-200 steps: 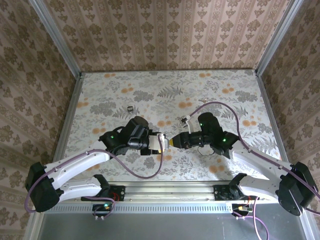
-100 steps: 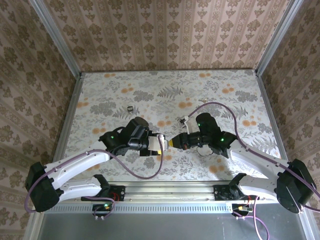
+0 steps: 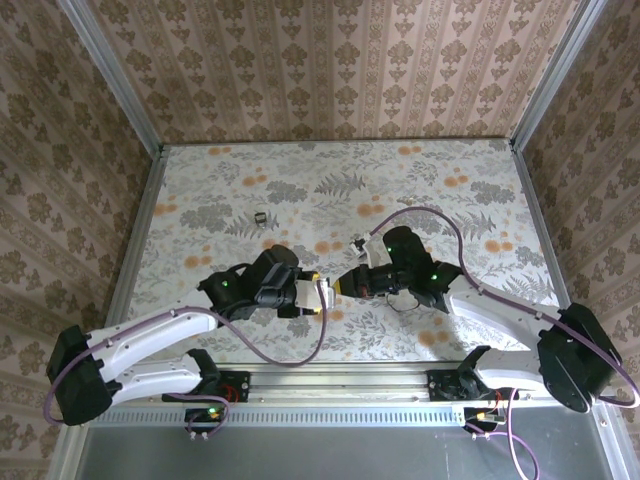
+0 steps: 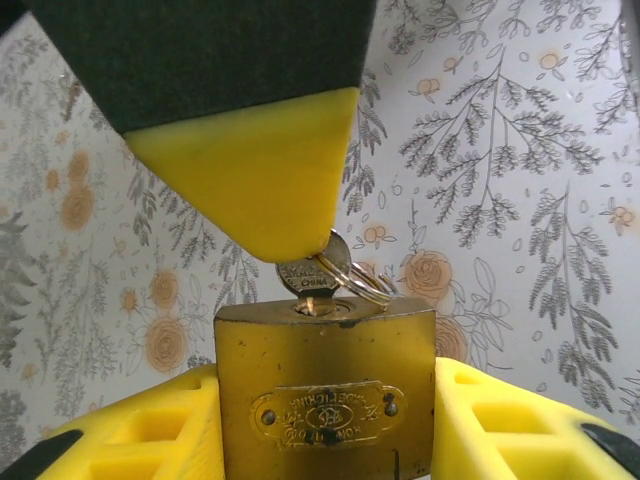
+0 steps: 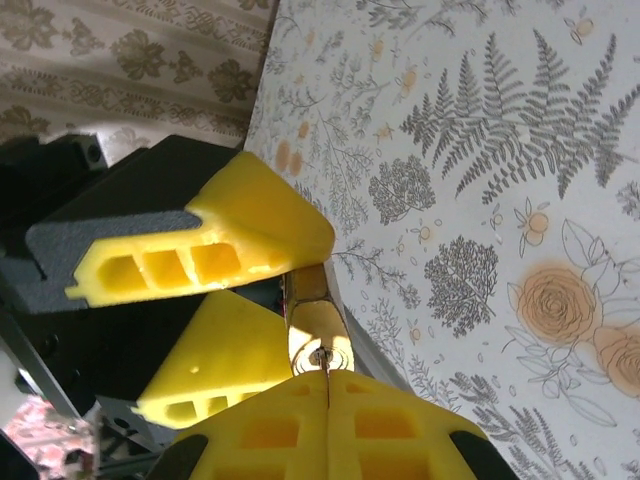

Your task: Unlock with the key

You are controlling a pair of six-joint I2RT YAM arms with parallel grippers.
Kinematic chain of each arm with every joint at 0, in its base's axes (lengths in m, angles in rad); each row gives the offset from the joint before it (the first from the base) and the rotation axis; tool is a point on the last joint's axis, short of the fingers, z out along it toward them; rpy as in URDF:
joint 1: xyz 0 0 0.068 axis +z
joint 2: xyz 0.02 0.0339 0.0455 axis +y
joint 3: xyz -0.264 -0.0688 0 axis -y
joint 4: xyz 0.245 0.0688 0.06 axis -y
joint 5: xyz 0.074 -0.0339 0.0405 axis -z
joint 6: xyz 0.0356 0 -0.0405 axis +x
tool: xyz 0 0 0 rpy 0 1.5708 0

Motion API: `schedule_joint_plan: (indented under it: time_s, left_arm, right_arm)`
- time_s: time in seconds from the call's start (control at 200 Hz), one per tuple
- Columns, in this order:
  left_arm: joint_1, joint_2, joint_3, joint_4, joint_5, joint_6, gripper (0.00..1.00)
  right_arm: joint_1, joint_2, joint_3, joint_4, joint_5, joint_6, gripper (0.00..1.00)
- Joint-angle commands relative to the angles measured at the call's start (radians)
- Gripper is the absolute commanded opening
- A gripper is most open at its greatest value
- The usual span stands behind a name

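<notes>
The right end effector (image 5: pixel 327 400) is pressed together, pinching the tiny dark-grey and silver metal key (image 4: pixel 308 274), whose blade sits in the keyhole of the brass-gold padlock (image 4: pixel 325 400). In the top view that padlock lies at its 9 o'clock, clamped by the left end effector (image 3: pixel 318 293). The key's long axis runs 3-to-9, in line with the right wrist, so the turn should fall to that arm.

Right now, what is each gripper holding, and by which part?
Left gripper: brass-gold padlock, by its body. Right gripper: small silver metal key, by its head.
</notes>
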Motion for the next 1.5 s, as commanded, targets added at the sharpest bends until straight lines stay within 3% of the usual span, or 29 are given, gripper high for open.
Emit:
schedule_joint_plan:
  time_s: [0.0,0.25,0.445,0.515,0.595,0.78,1.0,1.14,1.305,1.495]
  left_arm:
    - [-0.062,-0.038,-0.01,0.274,0.037,0.038,0.0]
    - [-0.132,-0.04,-0.084,0.362,-0.082,0.09,0.0]
    - [-0.141,-0.046,-0.106,0.386,-0.097,0.099,0.0]
    - [-0.126,-0.046,-0.096,0.351,-0.063,0.074,0.0]
    - [-0.089,-0.053,-0.071,0.294,0.007,0.027,0.0]
    - [-0.039,-0.075,-0.064,0.224,0.056,0.01,0.0]
    - [0.019,-0.067,-0.011,0.113,0.145,-0.004,0.0]
    - [0.073,-0.072,0.029,0.036,0.221,-0.012,0.0]
    - [0.117,-0.051,0.078,-0.054,0.299,-0.008,0.0]
    - [0.129,0.002,0.143,-0.154,0.354,0.008,0.0]
  right_arm:
    - [0.009,0.034,0.036,0.082,-0.023,0.144,0.0]
    - [-0.01,0.094,0.014,0.231,-0.036,0.508,0.0]
    - [-0.011,0.075,0.013,0.216,-0.017,0.607,0.0]
    - [-0.01,0.047,0.06,0.054,0.001,0.48,0.0]
    - [-0.015,0.013,0.121,-0.163,0.048,0.32,0.11]
    - [-0.053,-0.031,0.13,-0.266,0.046,0.205,0.3]
    - [-0.063,-0.079,0.202,-0.529,0.223,-0.19,0.5]
    - [-0.034,-0.158,0.106,-0.421,0.281,-0.447,0.52]
    - [0.161,-0.318,-0.061,-0.164,0.549,-0.872,0.57]
    - [0.3,-0.358,-0.155,0.045,0.644,-1.261,0.54]
